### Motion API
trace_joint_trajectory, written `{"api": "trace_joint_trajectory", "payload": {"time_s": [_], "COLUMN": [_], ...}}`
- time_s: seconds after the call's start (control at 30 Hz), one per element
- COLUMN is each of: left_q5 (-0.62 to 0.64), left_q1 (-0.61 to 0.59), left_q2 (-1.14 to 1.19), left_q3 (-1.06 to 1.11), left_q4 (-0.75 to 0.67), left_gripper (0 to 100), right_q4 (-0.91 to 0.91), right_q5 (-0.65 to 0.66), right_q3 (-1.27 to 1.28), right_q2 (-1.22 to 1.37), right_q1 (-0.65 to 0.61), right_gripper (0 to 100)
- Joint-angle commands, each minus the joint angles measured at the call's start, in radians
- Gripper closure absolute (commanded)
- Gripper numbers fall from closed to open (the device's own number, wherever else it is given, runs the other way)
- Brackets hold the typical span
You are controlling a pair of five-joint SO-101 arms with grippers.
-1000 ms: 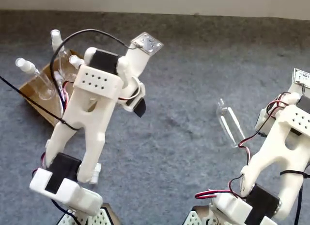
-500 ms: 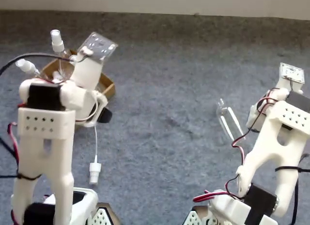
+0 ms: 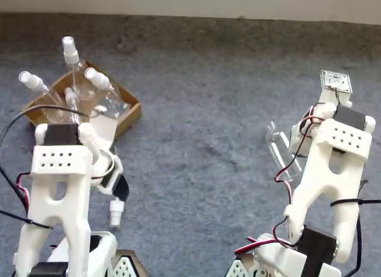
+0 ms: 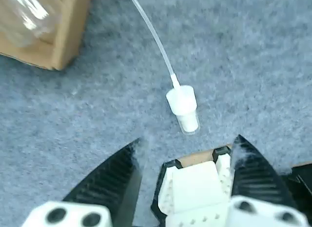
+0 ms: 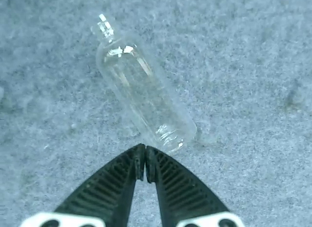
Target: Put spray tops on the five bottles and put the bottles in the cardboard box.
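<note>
Grey carpet [image 3: 208, 98] covers the table to its far edge at the wall, and a wide open stretch lies between the two arms. The left arm [image 3: 59, 181] stands at the near left, its wrist bent down over the carpet just on the near side of the cardboard box [image 3: 132, 113]. The right arm [image 3: 330, 164] rises at the near right, close to that edge. The box sits far left with capped bottles [image 3: 98, 80] leaning in it. A clear, topless bottle [image 5: 144, 102] lies on its side just beside the right arm; the right gripper [image 5: 145, 161] has its jaws pressed together, tips just by the bottle's base, neck pointing away. The left gripper [image 4: 187, 140] is spread wide above a loose spray top [image 4: 183, 107]. The left wrist view shows its thin tube running toward the box corner
</note>
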Motion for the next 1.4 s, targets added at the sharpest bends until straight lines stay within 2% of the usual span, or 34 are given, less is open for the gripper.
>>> {"api": "trace_joint_trajectory", "payload": {"time_s": [0.0, 0.4, 0.63, 0.87, 0.97, 1.2, 1.37], "left_q5": [-0.011, -0.011, -0.012, -0.011, -0.011, -0.006, -0.005], "left_q1": [-0.01, -0.01, 0.015, 0.05, 0.125, 0.36, 0.406], "left_q2": [0.036, 0.054, 0.056, 0.047, 0.047, 0.047, 0.053], "left_q3": [0.107, 0.398, 0.501, 0.533, 0.498, 0.278, 0.125], "left_q4": [-0.008, -0.437, -0.606, -0.612, -0.609, -0.463, -0.448], "left_gripper": [76, 77, 100, 99, 99, 99, 99], "right_q4": [-0.013, -0.013, -0.021, -0.018, -0.019, -0.021, -0.022], "right_q5": [0.003, 0.005, 0.009, 0.009, 0.009, 0.009, 0.009], "right_q3": [-0.004, -0.002, 0.039, 0.039, 0.039, 0.033, 0.031], "right_q2": [-0.041, -0.039, -0.039, -0.041, -0.041, -0.041, -0.041], "right_q1": [-0.005, -0.005, -0.005, -0.004, -0.004, 0.019, 0.096], "right_gripper": [99.3, 99.3, 99.3, 99.3, 99.3, 99.3, 99.3]}}
